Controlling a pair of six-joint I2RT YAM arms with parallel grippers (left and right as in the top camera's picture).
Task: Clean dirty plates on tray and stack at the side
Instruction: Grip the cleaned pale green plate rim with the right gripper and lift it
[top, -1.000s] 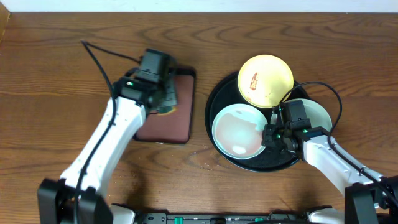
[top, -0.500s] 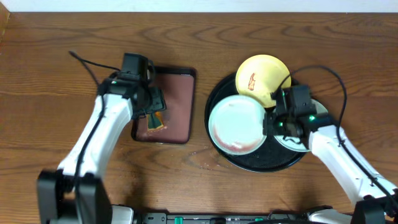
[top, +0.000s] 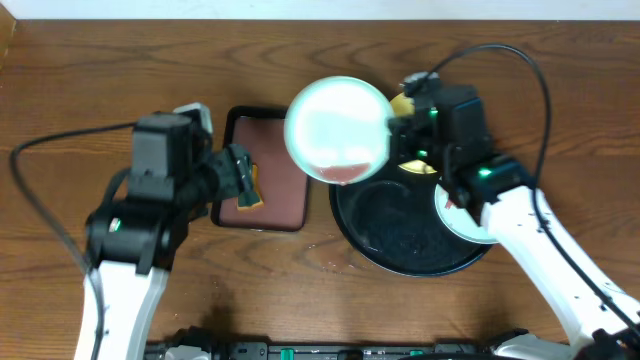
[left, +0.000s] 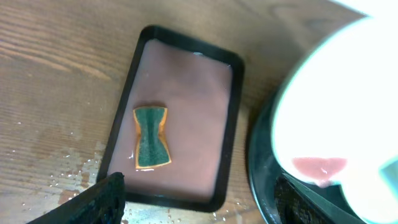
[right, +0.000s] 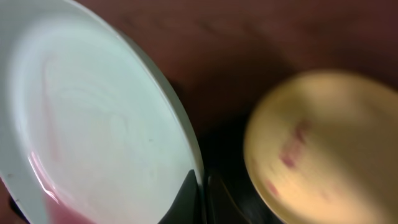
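My right gripper (top: 393, 138) is shut on the rim of a pale mint-blue plate (top: 338, 128), held raised and tilted over the left edge of the round black tray (top: 400, 240). Red-brown liquid pools at the plate's low edge. In the right wrist view the jaws (right: 202, 194) pinch that plate (right: 93, 118), and the smeared yellow plate (right: 323, 143) lies blurred behind. A second mint-blue plate (top: 462, 215) rests on the tray, partly under my right arm. My left gripper (top: 233, 178) hangs open above the green and orange sponge (left: 151, 138), holding nothing.
The sponge lies on a rectangular reddish-brown tray (left: 193, 87) left of the black tray (left: 258, 180). Water drops speckle the wooden table (left: 56, 168) near that tray's corner. A cable loops over the table left of my left arm.
My left gripper opened, let the sponge go onto the brown tray and drew back. My right gripper lifted the mint-blue plate off the black tray, up and to the left.
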